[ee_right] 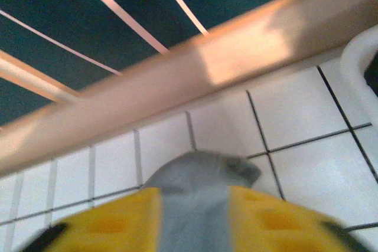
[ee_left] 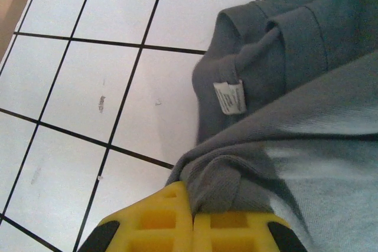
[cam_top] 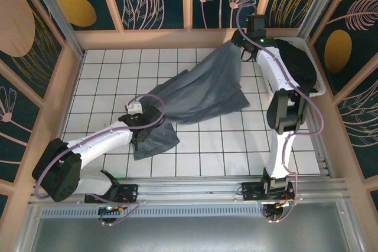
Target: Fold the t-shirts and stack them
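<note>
We see bright, even light; the shirt [cam_top: 195, 90] casts soft shadows; right wrist view blurred, glare on the rail [ee_right: 236, 57].

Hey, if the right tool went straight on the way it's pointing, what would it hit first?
Probably the white tiled table, just short of the wooden rail. The right tool, shut on the blue-grey t-shirt, seems angled down toward it. Depth is unclear, so it might reach the rail first.

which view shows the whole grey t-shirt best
Top external: the blue-grey t-shirt shows nearly whole, stretched across the tiled table. Left wrist shows its collar and white label up close, bunched at the left gripper. Right wrist shows a pinch of it in the right gripper.
</note>
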Action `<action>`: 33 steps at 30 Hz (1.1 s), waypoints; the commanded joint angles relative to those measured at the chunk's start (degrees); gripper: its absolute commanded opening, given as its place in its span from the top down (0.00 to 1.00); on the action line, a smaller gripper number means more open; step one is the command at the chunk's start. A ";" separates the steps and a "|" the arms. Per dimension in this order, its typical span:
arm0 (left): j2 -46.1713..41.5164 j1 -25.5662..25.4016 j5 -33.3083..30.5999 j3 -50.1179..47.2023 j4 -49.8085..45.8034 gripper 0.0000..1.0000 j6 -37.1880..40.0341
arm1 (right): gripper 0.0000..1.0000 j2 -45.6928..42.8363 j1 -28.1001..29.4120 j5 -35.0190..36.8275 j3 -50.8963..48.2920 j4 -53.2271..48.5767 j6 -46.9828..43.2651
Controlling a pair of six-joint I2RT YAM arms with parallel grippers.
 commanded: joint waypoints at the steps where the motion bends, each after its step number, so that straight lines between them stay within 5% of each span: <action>1: -0.19 0.35 -0.02 1.52 -0.97 1.00 -0.04 | 0.51 -1.44 -0.05 -0.08 1.64 -6.20 0.45; 12: 2.06 0.54 1.15 2.65 0.52 1.00 0.40 | 0.50 -31.67 2.87 5.71 -51.70 3.18 3.22; 15: 2.52 0.61 1.40 3.19 0.86 1.00 0.58 | 0.40 -34.46 2.91 5.11 -60.37 3.68 3.25; 27: 3.58 0.97 2.43 3.90 1.66 1.00 1.50 | 0.37 -20.52 0.96 4.34 -58.61 4.80 -0.07; 31: 3.41 1.10 2.67 3.92 1.52 1.00 1.26 | 0.50 -14.91 0.83 3.52 -55.43 1.94 0.33; 33: 3.25 1.15 2.90 4.39 1.32 1.00 1.16 | 0.67 -15.46 0.78 2.85 -56.12 2.60 0.89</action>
